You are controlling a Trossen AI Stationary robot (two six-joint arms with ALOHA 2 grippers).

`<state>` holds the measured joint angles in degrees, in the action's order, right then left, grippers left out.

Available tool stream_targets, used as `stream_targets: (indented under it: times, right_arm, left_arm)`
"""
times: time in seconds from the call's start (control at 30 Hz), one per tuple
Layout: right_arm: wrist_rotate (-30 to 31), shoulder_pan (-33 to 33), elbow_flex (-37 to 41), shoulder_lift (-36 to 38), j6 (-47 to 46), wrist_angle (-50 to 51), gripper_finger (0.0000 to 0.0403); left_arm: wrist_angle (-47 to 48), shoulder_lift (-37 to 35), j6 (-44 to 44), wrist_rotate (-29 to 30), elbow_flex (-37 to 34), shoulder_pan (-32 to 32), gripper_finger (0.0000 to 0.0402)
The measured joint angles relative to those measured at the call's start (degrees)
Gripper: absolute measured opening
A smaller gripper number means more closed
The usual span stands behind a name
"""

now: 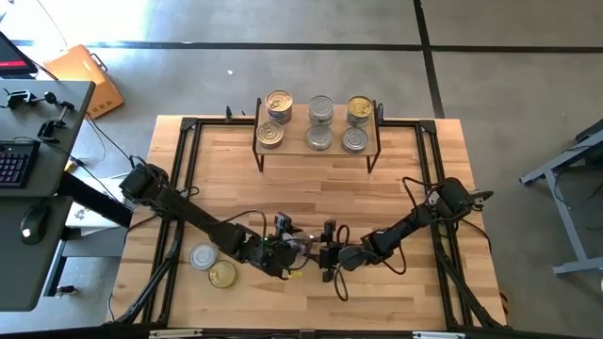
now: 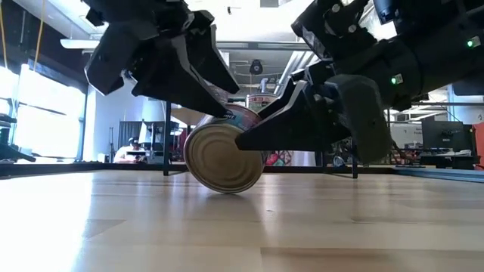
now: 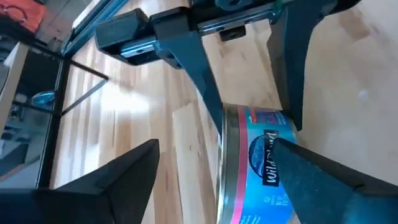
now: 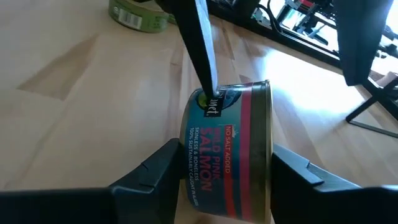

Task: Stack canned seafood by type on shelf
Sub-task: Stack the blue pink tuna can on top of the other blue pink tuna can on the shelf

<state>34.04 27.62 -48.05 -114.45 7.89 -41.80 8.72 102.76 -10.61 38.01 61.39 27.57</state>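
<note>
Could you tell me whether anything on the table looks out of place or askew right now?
Yes: the salmon tin is tipped on its edge near the table's front instead of lying flat, with the right gripper clamped across it and the left gripper open around it. Two more tins lie off the shelf, front left.
</note>
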Motion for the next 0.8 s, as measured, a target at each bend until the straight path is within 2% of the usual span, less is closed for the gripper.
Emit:
stream_targets:
  times: [0.27,0.67,0.8]
  right_arm:
    - [-0.03,0.0,0.0,0.0,-0.21,-0.07,0.017]
    - [0.11,-0.37,0.0,0.07,-0.45,-2.22,0.017]
    - [-0.01,-0.37,0.0,0.07,-0.4,-2.11,0.017]
  left_arm:
    - [-0.84,0.2,-1.88,-7.37,-0.41,0.39,0.0301]
    - [3.31,1.88,-0.19,-8.17,-0.54,-1.42,0.03]
    - [2.9,2.67,-0.55,-9.02,-0.51,-1.77,0.0284]
